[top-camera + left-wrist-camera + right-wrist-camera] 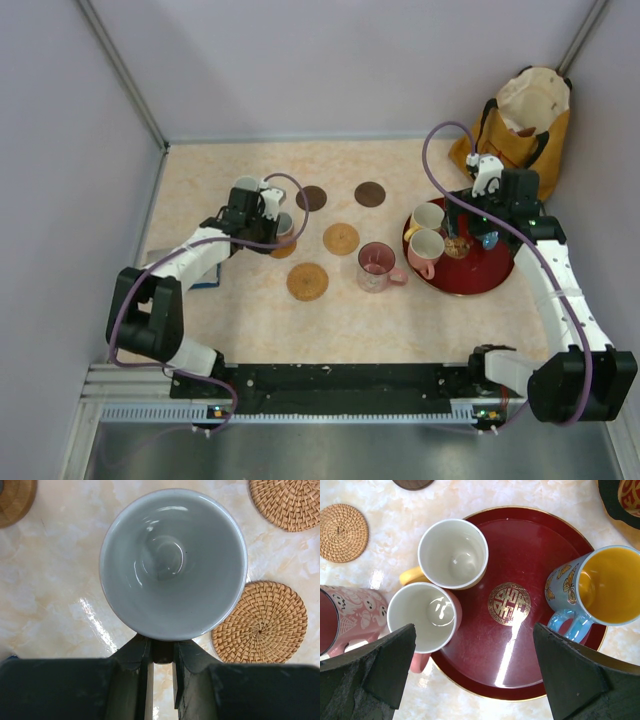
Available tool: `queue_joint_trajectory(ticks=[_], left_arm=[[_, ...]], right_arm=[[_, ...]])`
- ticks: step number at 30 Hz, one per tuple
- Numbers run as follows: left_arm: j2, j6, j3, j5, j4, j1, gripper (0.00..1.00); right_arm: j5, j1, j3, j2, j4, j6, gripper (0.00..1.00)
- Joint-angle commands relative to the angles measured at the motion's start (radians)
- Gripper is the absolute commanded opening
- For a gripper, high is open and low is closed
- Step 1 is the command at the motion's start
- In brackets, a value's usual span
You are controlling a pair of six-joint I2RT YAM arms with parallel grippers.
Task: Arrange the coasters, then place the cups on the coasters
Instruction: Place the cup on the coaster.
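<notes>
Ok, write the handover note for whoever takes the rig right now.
Left gripper: shut on the blue-grey cup, beside the spread coasters; set down or not, cannot tell.
Right gripper: open above the red tray.
On the tray: yellow cup, pink cup, blue cup. Second pink cup stands on bare table.
Done: five coasters visible, laid out. Left: no cup clearly on a coaster yet.

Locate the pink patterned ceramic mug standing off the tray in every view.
Top external: the pink patterned ceramic mug sits mid-table, just left of the round red tray.
Left wrist: not in view.
Right wrist: at the left edge, partly cut off.
Shared landmark: the round red tray, seen in both those views.
</notes>
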Motion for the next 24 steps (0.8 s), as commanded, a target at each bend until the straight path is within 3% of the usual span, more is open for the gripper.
queue_joint_trajectory(ticks=[1, 24], left_arm=[[-0.013, 0.014, 0.0, 0.018, 0.09, -0.001, 0.0], [-0.047, 0.034, -0.063, -0.019, 0.107, 0.001, 0.03]], right_arm=[[-0.01, -0.006, -0.009, -0.011, 0.037, -0.01, 0.98], [-0.011, -0.006, -0.009, -0.006, 0.037, -0.008, 0.98]])
